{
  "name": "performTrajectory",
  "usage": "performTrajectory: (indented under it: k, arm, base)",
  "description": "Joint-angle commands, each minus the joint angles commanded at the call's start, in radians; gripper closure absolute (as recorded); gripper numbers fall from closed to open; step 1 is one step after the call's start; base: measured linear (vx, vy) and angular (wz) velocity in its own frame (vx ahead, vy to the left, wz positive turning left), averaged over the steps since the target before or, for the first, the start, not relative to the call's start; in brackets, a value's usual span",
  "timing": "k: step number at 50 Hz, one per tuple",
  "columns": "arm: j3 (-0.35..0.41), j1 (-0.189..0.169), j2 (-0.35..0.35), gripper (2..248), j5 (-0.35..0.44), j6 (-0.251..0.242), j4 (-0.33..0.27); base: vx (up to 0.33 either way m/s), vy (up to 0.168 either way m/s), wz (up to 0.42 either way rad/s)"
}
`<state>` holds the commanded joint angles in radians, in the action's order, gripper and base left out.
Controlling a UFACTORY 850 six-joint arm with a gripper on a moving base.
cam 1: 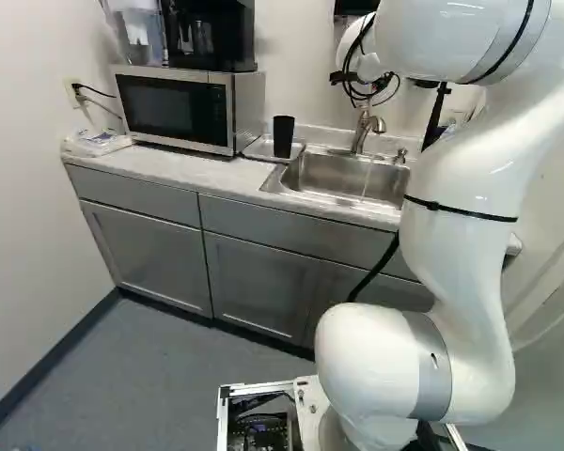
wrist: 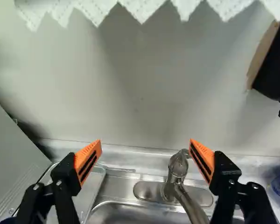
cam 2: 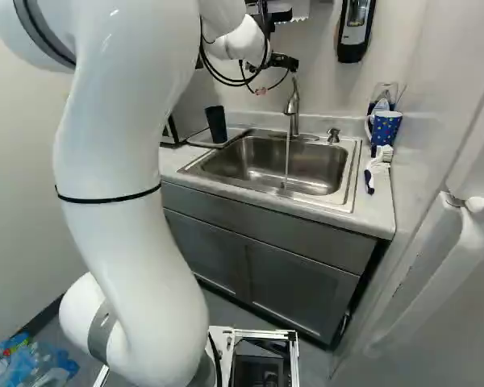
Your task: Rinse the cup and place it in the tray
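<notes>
Well, the black cup [cam 1: 283,136] stands on the tray [cam 1: 261,148], lower than the gripper [cam 2: 285,62] and off toward its microwave side. The tray lies on the counter beside the sink [cam 2: 266,165]; in the wrist view part of it shows just past the finger on that same side.

The gripper is spread wide, with its two orange pads [wrist: 88,161] well apart and nothing held between them. It points at the wall [wrist: 140,93] ahead, up above the back of the sink. Seen from the wrist, the metal faucet [wrist: 177,170] shows between the fingers, closer to the one away from the tray; whether they touch, I can't tell. Water [cam 2: 287,153] runs from the faucet into the sink below.

Farther out on the tray side sits the microwave [cam 1: 179,105], with a black machine [cam 1: 210,36] on top. Off the other side and lower are a small pump [cam 2: 333,135] on the sink's rim, a blue dotted mug [cam 2: 385,129] and a white-and-blue brush [cam 2: 378,165]. Higher on the wall, toward that side, hangs a black dispenser [cam 2: 356,32]. A white zigzag edge [wrist: 130,8] shows ahead of and above the gripper.
</notes>
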<state>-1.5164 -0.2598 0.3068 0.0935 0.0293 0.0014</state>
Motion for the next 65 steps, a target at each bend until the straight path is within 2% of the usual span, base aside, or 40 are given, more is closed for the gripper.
performTrajectory:
  k: [65]
  arm:
    - [0.000, 0.000, 0.000, 3, -0.100, 0.000, 0.000]
  base:
    - [0.000, 0.000, 0.000]
